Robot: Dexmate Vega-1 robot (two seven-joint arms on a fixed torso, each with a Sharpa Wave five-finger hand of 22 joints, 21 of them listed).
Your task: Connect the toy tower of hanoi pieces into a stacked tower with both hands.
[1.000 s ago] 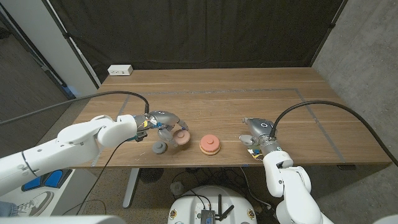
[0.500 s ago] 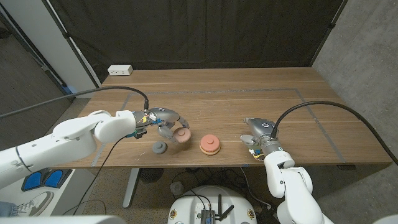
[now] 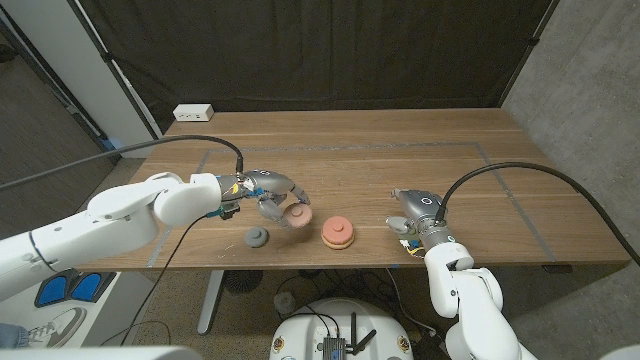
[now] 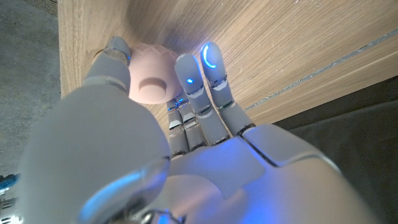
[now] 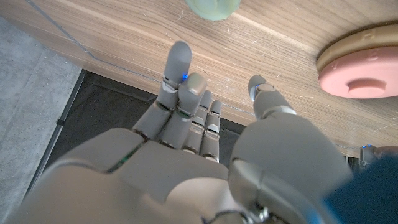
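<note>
My left hand [image 3: 268, 194] pinches a pale pink disc [image 3: 296, 215] with a short peg between thumb and fingers; in the left wrist view the disc [image 4: 151, 83] shows just above the wood. A grey piece [image 3: 257, 237] lies on the table near the front edge, below that hand. To the right stands a small stack [image 3: 337, 232], a pink disc on a tan one, also in the right wrist view [image 5: 364, 59]. My right hand [image 3: 416, 215] waits right of the stack, holding nothing, fingers [image 5: 180, 68] apart. A pale green piece [image 5: 213, 7] lies beyond them.
A white power strip [image 3: 193, 113] lies at the table's back left corner. Thin tape lines [image 3: 500, 165] mark the wooden table [image 3: 400, 150]. The front edge runs close to the pieces and both hands. Black cables trail from both arms.
My left hand has drawn away from the grey piece and shifted slightly right toward the stack, carrying the pale pink disc. The right hand has not moved.
</note>
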